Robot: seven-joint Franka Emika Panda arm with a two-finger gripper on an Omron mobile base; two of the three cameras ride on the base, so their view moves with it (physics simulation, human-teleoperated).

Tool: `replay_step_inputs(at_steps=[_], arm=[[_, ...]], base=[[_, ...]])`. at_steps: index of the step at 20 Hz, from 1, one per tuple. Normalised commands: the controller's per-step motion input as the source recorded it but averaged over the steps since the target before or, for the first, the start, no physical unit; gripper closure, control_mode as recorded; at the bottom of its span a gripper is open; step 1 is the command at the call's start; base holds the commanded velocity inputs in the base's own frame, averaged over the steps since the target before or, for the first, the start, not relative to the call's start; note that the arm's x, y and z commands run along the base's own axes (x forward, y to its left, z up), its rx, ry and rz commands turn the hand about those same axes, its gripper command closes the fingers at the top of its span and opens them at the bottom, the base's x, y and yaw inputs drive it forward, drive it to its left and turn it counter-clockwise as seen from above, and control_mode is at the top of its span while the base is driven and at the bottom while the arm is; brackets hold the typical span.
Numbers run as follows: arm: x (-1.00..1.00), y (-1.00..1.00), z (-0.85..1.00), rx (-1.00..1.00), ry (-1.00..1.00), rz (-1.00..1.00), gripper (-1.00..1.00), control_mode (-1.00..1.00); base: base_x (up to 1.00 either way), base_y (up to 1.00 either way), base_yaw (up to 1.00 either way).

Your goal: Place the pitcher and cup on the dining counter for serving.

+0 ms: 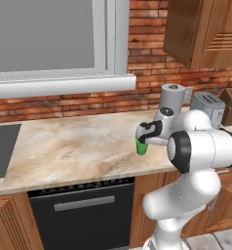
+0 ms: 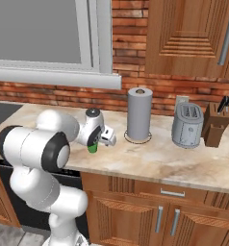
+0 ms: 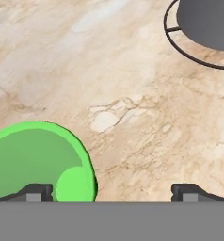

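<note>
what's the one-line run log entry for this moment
phase: approaching cup | hand: open, above counter | small translucent green cup: upright on marbled wall counter, under one fingertip, not gripped | nothing held

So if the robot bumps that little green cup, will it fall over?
Probably it would slide or tip easily: the cup looks small, thin-walled and empty, so likely light. It stands upright on smooth stone counter, which may let it skid. The open gripper sits off-centre over its rim, so one finger could knock it.
</note>
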Motion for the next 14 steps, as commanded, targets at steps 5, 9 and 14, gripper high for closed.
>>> replay_step_inputs(at_steps=[5,9,14], arm=[[0.11,0.00,-0.13,0.00,0.00,0.00,-1.00,-1.00],[0.11,0.00,-0.14,0.00,0.00,0.00,-1.00,-1.00],[0.03,0.00,-0.24,0.00,0.00,0.00,1.00,-1.00]], base=[[0.00,0.00,0.00],[0.00,0.00,0.00],[0.00,0.00,0.00]])
